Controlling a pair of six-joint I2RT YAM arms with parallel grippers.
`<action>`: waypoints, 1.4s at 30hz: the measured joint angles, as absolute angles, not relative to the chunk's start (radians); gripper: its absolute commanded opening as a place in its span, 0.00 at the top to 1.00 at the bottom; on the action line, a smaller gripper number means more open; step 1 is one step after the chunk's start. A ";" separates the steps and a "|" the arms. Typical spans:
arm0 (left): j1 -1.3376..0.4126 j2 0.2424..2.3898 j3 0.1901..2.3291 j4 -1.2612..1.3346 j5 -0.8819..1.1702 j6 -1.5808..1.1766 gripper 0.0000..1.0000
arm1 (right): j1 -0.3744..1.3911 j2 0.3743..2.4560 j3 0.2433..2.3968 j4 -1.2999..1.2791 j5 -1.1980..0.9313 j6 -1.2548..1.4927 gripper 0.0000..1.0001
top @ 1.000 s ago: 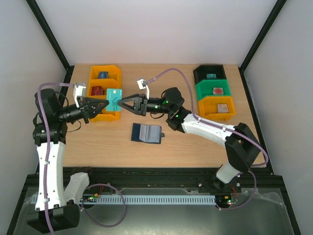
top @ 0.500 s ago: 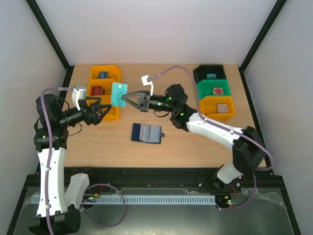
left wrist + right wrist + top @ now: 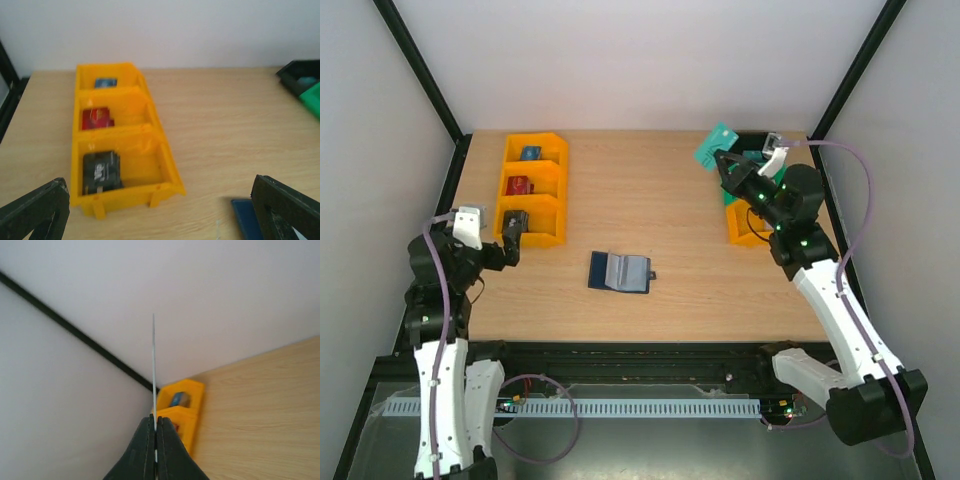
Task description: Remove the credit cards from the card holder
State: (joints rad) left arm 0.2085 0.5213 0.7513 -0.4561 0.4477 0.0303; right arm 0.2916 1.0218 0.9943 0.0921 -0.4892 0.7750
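We start at the near edge of the desk [image 3: 710, 295], where our two arms are bolted on. The desk is light brown wood with thin lines in it.

Our left pincer [image 3: 512, 250] hangs by the left edge. Its jaws are wide apart, with nothing in them.

A bit in from the near edge, about the middle, the card holder [image 3: 620, 271] lies flat and open on the wood. It is dark blue with paler panels inside. No pincer touches it.

Further back on the left side is a row of three orange bins [image 3: 533, 190]. One has a black thing in it, one a red thing and one a blue thing.

Over the far right corner our right pincer [image 3: 725, 162] is up in the air. Its jaws are pinched tight on one teal credit card [image 3: 716, 148]. Under it is another row of bins [image 3: 740, 232], partly hidden by the arm.

White walls [image 3: 640, 60] stand around the desk, with black bars [image 3: 420, 70] up the corners.
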 measured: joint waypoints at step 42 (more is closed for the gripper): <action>0.162 1.310 1.390 -0.995 -0.159 0.614 0.01 | -0.072 1.506 1.541 -0.384 -0.656 0.958 0.98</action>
State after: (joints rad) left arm 0.1619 1.3098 1.3895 -0.9947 -0.1585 0.6140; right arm -0.0719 1.5059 1.5410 -0.3840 -0.6563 0.9577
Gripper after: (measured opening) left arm 0.990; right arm 0.017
